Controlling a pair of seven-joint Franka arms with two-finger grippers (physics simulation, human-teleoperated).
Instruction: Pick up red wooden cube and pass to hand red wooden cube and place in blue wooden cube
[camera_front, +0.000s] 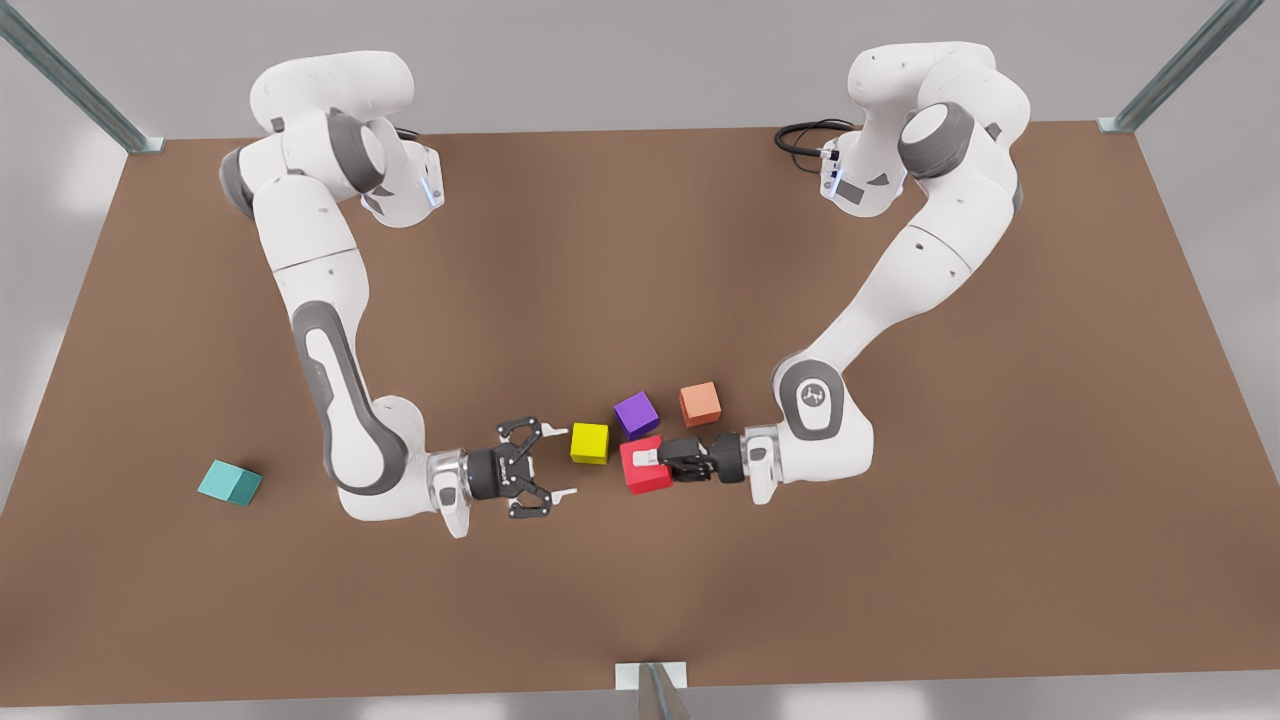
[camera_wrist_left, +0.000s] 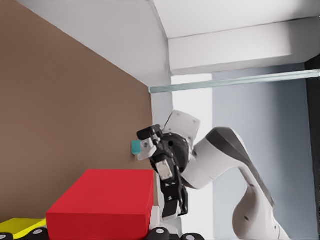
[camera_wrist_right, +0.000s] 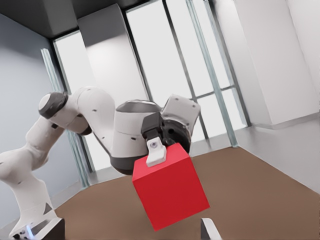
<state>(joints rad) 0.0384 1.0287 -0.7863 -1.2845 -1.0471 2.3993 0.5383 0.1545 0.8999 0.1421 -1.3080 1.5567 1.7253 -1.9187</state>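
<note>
Red wooden cube (camera_front: 645, 468): rigid, probably light; flat free faces suit the take-over.
Left gripper (camera_front: 652, 461): clamps the cube.
Right gripper (camera_front: 553, 462): fingers spread, empty, near.

Overhead front camera; facing wrist cameras sharing red wooden cube (camera_front: 645, 466).

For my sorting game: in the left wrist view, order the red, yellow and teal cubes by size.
1. red wooden cube, in the left gripper, near the camera.
2. yellow cube, partly cut off.
3. blue wooden cube, far beyond the open right gripper.
Nearness decides this; true sizes are unsure.
</note>
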